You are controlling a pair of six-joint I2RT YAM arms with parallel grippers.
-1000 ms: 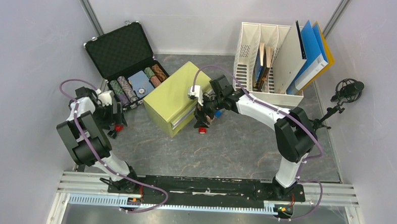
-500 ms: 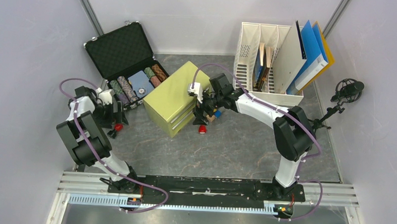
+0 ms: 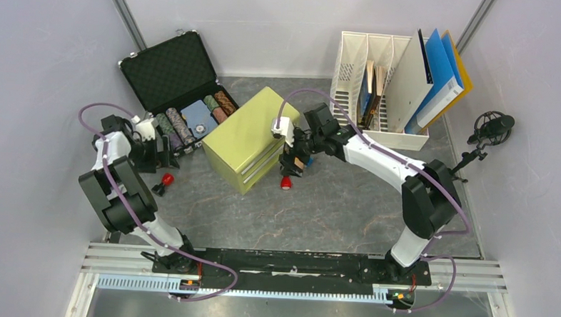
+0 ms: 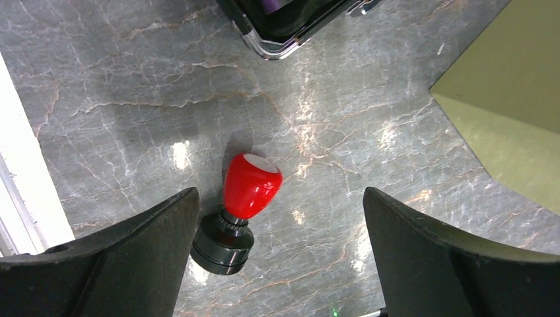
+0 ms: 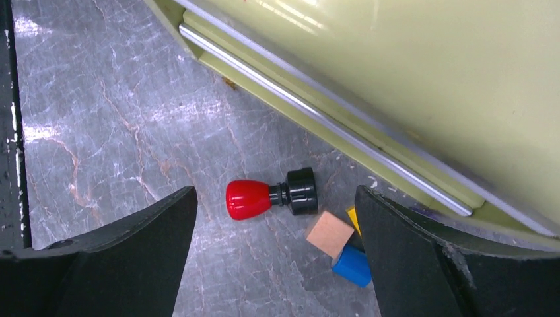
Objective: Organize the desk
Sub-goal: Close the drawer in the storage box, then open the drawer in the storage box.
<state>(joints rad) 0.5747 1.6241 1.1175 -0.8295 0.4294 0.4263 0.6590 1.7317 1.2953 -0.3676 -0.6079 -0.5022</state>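
The desk (image 3: 332,211) is dark grey marbled stone. A red-handled stamp with a black base (image 4: 247,188) lies on it, between and below the fingers of my open left gripper (image 4: 280,254), nearer the left finger and not touched. From above, this stamp (image 3: 164,181) lies just in front of the left gripper (image 3: 156,155). A second red stamp (image 5: 264,197) lies on its side under my open right gripper (image 5: 277,254), next to a wooden block (image 5: 329,233), a blue block (image 5: 352,265) and a yellow block (image 5: 353,218).
A yellow-green drawer cabinet (image 3: 253,136) stands just left of the blocks. An open black case (image 3: 171,71) holding poker chips (image 3: 175,125) sits at the back left. At the back right stands a white file holder (image 3: 377,91) with folders. A microphone (image 3: 489,132) is at the right edge.
My left gripper has moved slightly back and up from the stamp, which stays put. My right gripper has shifted slightly right and back above the second stamp and blocks.
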